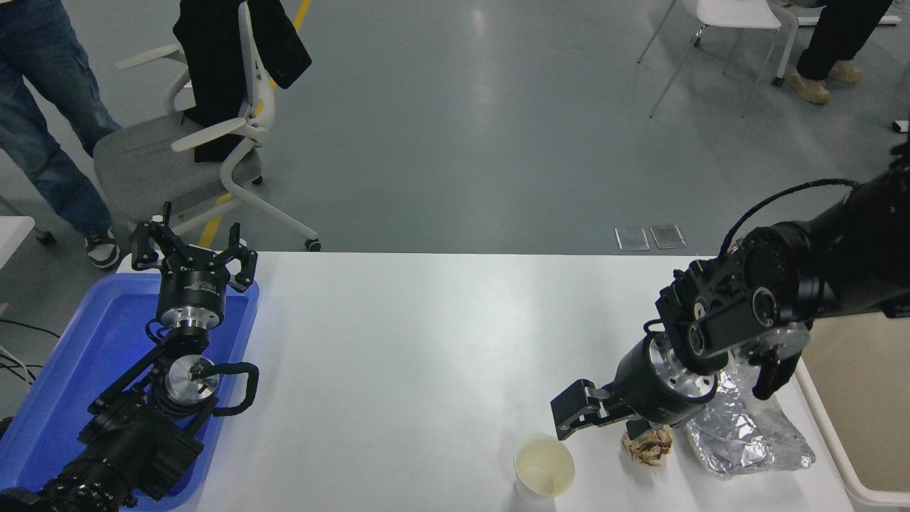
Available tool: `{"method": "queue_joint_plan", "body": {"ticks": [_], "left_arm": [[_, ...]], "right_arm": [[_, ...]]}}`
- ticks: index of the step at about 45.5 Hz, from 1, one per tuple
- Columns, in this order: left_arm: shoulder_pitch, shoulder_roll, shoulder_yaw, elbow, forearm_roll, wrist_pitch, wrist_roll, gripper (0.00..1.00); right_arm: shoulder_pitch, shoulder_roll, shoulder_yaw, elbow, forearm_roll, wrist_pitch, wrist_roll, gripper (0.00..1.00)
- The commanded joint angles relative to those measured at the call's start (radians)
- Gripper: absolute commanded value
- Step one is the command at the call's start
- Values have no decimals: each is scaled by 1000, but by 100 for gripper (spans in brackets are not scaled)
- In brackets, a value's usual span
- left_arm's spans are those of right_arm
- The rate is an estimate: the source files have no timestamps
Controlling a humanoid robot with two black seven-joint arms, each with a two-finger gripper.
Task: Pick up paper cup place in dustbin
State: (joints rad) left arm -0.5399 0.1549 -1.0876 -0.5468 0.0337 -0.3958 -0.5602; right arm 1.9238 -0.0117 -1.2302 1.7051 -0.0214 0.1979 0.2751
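While approaching: the right gripper (604, 421) hangs with jaws spread and empty, just beyond the paper cup (544, 466).
Cup: upright at the surface's (426, 341) near edge.
Risk: jaws may snag the brown paper ball (648, 446) or tip the cup.
Dustbin (839, 455): far right.
Left gripper (193, 257): parked, jaws spread, over the blue tray (64, 384).

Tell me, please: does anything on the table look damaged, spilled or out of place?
Nothing is spilled. The cup stands upright and looks empty. Only litter stands out: a crumpled brown paper ball and wrinkled foil lie right of it, beside the bin.
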Motion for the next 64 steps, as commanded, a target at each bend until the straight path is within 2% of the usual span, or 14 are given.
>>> {"method": "queue_joint_plan", "body": {"ticks": [1,18,27,32,34,39,45,47,48,49,64], "left_arm": [[0,0,0,1,0,0,-1,99],[0,0,0,-1,0,0,0,99],[0,0,0,-1,0,0,0,99],[-2,0,0,1,0,0,0,99],[-2,0,0,1,0,0,0,99],[-2,2,0,-1,0,0,0,99],[-2,0,0,-1,0,0,0,99],[-2,0,0,-1,2,0,0,99],[-2,0,0,-1,0,0,0,99],[-2,0,0,-1,2,0,-1,99],[-2,0,0,-1,0,0,0,99]], "right_arm": [[-106,12,28,-12,-9,-94,-1,100],[-256,12,75,-116,-21,-172,-2,100],[-304,12,75,-144,-40,-203,-1,96],[-324,12,77,-144,-41,-213,1,85],[-330,12,77,-144,-46,-218,1,73],[-342,12,75,-147,-64,-230,3,53],[-353,12,74,-154,-64,-232,1,32],[-356,12,71,-156,-63,-232,1,19],[-356,12,71,-156,-61,-232,1,7],[-356,12,71,-156,-61,-232,0,0],[-330,12,55,-150,-64,-239,-1,0]]}}
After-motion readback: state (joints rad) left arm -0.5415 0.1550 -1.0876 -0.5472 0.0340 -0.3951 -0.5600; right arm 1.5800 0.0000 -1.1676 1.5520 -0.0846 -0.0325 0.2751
